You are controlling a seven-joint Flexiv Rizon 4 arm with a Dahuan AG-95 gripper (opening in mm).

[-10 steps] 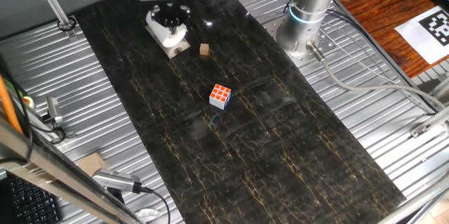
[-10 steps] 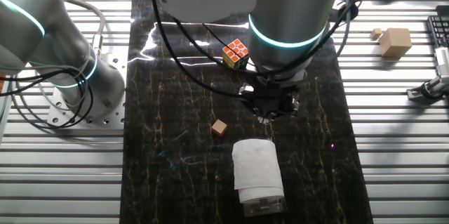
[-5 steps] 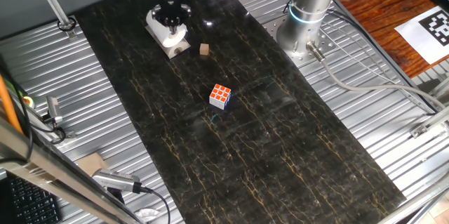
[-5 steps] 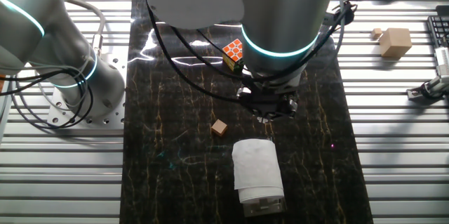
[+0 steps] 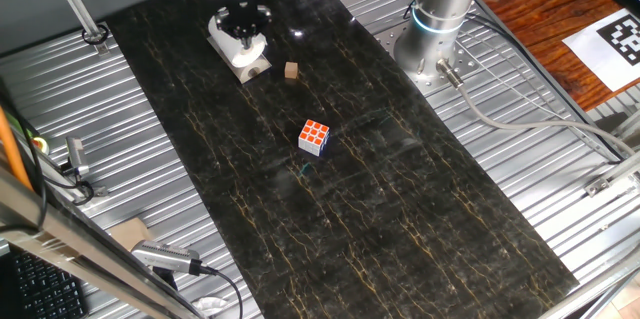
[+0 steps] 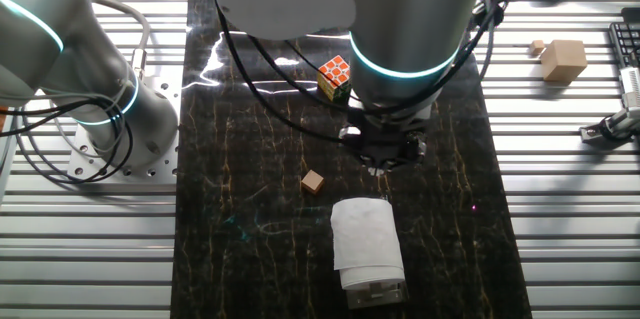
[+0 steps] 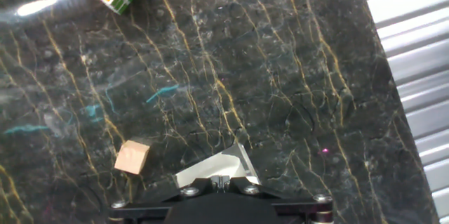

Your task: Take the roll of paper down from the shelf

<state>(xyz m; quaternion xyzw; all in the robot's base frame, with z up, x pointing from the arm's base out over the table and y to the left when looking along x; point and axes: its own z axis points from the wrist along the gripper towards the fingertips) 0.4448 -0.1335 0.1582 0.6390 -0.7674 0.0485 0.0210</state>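
Roll of paper point(image 6: 365, 236) lies on its side atop a small pale shelf point(image 6: 374, 290) at the worktop point(image 6: 250, 249) edge. Tool point(image 6: 383, 149) hangs just beside it, likely lining up a grasp. Jaw spread: none, fully shut. Wooden block point(image 6: 313, 181) sits near, cube point(image 6: 337, 76) well apart.

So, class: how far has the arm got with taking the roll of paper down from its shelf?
Nothing is done yet: the roll of paper lies on the small shelf. In hand: the gripper hangs close by the roll, apart from it. Left: grip the roll, lift it off and set it on the dark table.
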